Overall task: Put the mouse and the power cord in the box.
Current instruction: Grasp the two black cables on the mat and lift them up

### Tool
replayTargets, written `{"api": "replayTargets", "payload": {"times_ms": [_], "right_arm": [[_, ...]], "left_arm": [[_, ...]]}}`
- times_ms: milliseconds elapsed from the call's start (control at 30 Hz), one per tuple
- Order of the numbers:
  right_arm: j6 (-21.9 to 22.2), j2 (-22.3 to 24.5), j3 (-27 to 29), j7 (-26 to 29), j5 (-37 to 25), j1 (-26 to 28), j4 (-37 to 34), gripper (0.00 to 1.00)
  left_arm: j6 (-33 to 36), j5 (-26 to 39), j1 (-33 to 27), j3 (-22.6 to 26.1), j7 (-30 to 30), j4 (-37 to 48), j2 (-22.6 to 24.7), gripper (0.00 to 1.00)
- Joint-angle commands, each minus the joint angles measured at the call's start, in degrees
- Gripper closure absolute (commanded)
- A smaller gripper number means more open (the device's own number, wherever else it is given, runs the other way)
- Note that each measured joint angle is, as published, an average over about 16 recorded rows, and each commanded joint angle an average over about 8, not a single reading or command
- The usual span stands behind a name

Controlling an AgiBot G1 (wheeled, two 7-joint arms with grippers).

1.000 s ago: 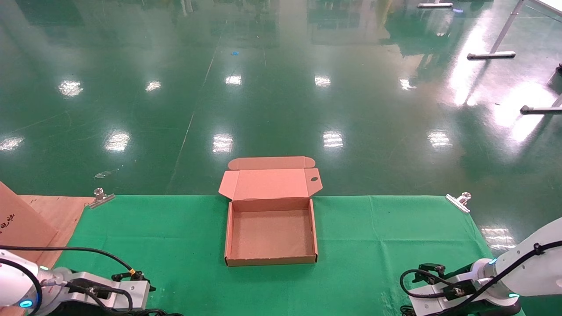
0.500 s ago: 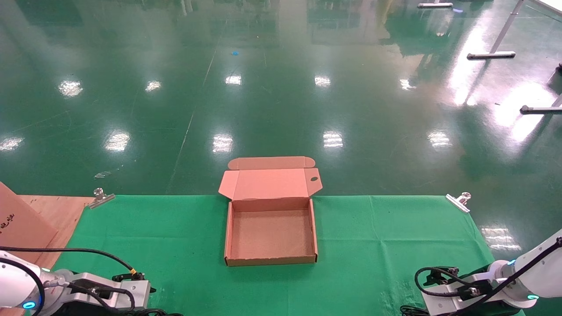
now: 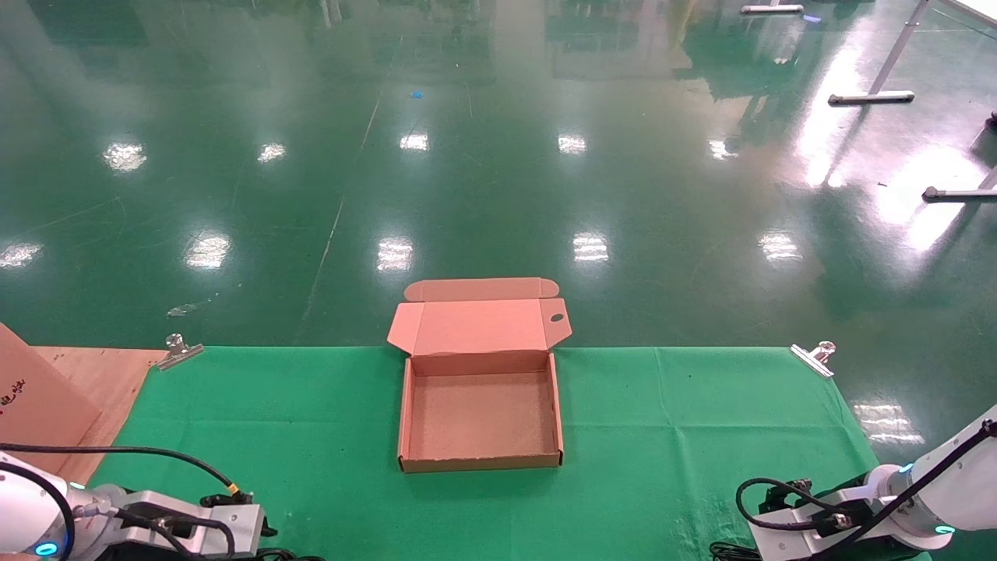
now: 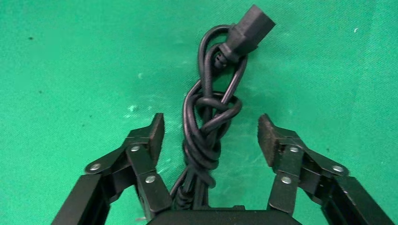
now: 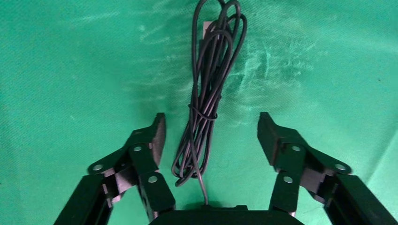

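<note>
Box (image 3: 480, 413) sits open and empty mid-worktop (image 3: 678, 413), lid flap folded back toward the far edge. Nothing packed yet.

Left claw (image 4: 210, 136) is spread wide, low over the green cloth at the near left corner, straddling the power cord (image 4: 209, 126): a thick black knotted bundle with its plug end pointing away from the claw. Fingers clear of it on both sides, no contact.

Right claw (image 5: 211, 133) is also wide open at the near right corner, straddling a thin coiled cable (image 5: 209, 98) tied at its middle. Probably the mouse's cable; the mouse body itself isn't visible in any view, so I can't place it.

Risks, as I judge them:
- Knotted cord is lumpy, so pads closing on one loop rather than the bundle would let it unravel or swing on lift.
- Thin coil sits flat, easy to pinch cloth with it.
- Hidden mouse dangling by the cable could snag the box wall.
</note>
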Motion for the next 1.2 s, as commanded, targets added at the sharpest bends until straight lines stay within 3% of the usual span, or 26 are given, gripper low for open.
{"api": "replayTargets", "payload": {"times_ms": [33,767,1000,1200], "right_arm": [[0.1,-0.2,0.0,-0.2,0.1,0.1,-0.5,1.00],[0.4,-1.7,0.8,-3.3,1.2,2.2,-6.1,1.00],[-3.3,-0.4,2.3,-4.8,3.4,6.4,-5.7,1.00],[-9.8,0.8,4.0,-5.9,6.2,11.7,-3.6,1.00]], "left_arm": [[-0.1,-0.1,0.1,0.0,0.3,0.4,0.1,1.00],[0.3,-0.5,-1.4,-0.3,2.4,3.4,1.1,1.00],[3.2,-0.7,-5.7,-0.5,2.8,2.2,0.5,1.00],[5.9,0.2,-10.8,0.1,2.1,-0.7,0.6,1.00]]}}
